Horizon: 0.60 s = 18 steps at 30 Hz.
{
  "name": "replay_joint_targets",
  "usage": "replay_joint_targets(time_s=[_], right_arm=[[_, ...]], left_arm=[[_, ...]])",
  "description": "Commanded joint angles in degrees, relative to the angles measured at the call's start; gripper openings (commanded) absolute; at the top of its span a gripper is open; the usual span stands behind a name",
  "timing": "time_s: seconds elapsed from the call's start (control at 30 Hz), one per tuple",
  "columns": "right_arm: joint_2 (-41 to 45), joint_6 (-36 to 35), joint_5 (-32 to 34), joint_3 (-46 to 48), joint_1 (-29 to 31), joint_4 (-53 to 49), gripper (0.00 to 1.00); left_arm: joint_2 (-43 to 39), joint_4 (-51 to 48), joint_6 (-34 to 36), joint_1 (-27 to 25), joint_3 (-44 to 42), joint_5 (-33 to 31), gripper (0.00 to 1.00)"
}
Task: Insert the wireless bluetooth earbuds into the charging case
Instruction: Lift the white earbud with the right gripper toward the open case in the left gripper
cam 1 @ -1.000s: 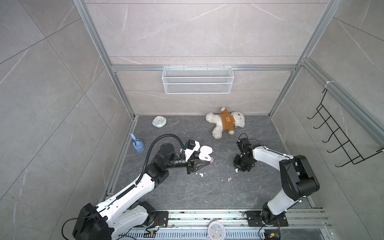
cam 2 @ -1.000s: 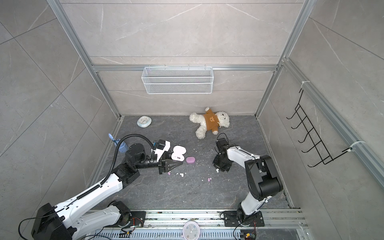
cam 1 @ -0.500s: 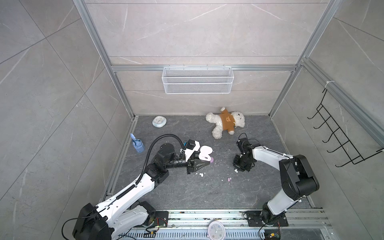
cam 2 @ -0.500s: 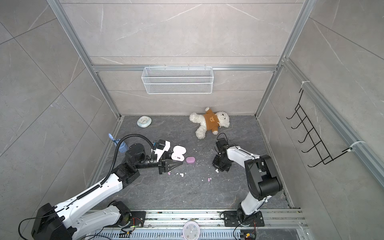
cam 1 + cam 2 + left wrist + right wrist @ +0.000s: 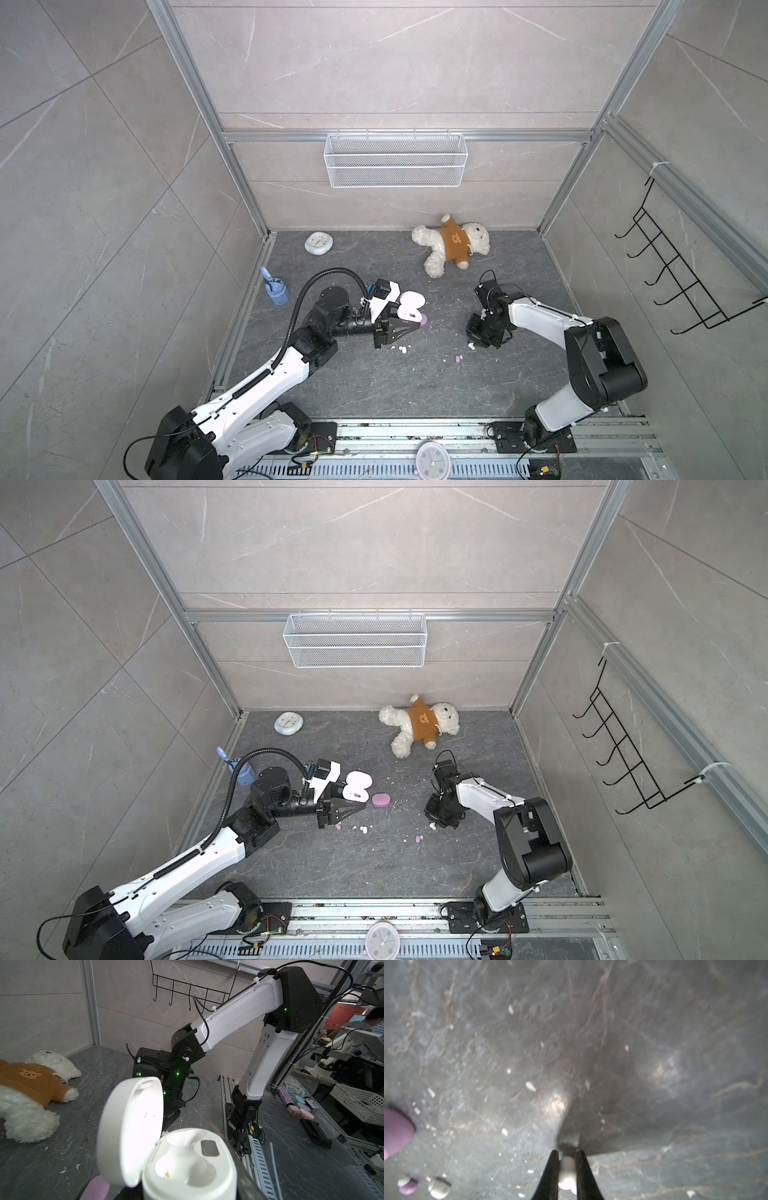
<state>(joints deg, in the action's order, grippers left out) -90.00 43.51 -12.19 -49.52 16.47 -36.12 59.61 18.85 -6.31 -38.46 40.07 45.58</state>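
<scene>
Only the left arm rests in both top views just where it was a second ago, and no shift of case or loose bud can be made out there. The right claw is down at the dark stone bench. Its black fingers are drawn in tight on a white earbud, which fills the narrow gap between them. From above, too small to judge earlier, that grip shows only as a white dot at the claw's tip.

The left claw lies level well above the bench, clamped on the white charging case. The case's lid is swung open, and the two wells face the left wrist camera. A closed pink case lies on the bench below that claw's tip.

Loose earbuds are scattered on the bench. White ones and a pink one lie under the left claw. Another pink bud lies between the arms, nearer the right claw. In the right wrist view this pink bud and a white bud sit side by side, blurred.
</scene>
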Motion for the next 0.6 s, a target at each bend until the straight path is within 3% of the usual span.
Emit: replay_joint_targets(time_s=[0.0,0.23,0.57], right_arm=[[5.89,0.26,-3.05,0.17,0.32,0.87,0.10],[16.50,0.35,-8.57,-3.69,0.64,0.76,0.09],[26.97,0.74,-16.16,-16.44,2.71,1.90,0.09]], left_arm=[[0.52,4.71,-1.77,0.14,1.45,1.57,0.28],[2.81,7.68,-2.96,0.20,2.44,2.27,0.28],[7.16,13.04,-5.32,0.14,5.49,4.92,0.28]])
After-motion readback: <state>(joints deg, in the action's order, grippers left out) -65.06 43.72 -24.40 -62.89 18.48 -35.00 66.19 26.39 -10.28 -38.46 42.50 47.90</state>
